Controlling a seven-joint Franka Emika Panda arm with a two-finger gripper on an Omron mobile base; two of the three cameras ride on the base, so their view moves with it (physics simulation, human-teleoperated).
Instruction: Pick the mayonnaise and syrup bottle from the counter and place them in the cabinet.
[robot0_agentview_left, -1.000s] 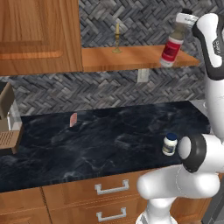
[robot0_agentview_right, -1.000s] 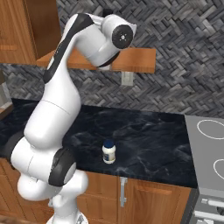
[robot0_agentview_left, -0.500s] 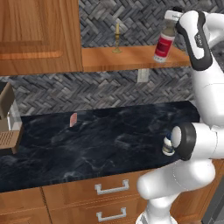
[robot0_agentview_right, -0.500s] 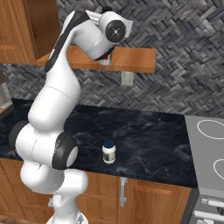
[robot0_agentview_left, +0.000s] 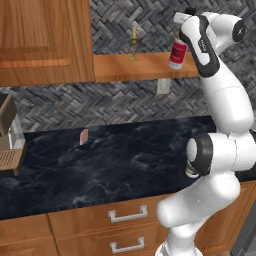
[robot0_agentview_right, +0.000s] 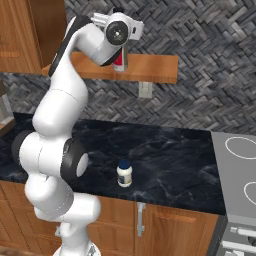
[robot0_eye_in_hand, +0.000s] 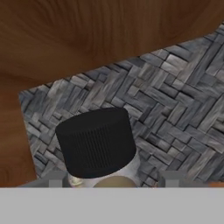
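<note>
The syrup bottle (robot0_agentview_left: 177, 54) wears a red label with a white band, and the hand view shows its ribbed black cap (robot0_eye_in_hand: 96, 142) over a tan neck. It is held in the gripper in front of the cabinet (robot0_agentview_left: 145, 66), an orange-brown shelf board with soft wood grain. Behind the cabinet, the wall (robot0_agentview_right: 210, 45) is a grey herringbone weave of light and dark tiles. Below the cabinet, the counter (robot0_agentview_left: 110, 160) is black stone with faint white veins. On that counter the mayonnaise (robot0_agentview_right: 124, 173) is a white jar with a dark blue lid. Under the counter, the drawer fronts (robot0_agentview_left: 100, 220) are warm brown wood with silver handles.
</note>
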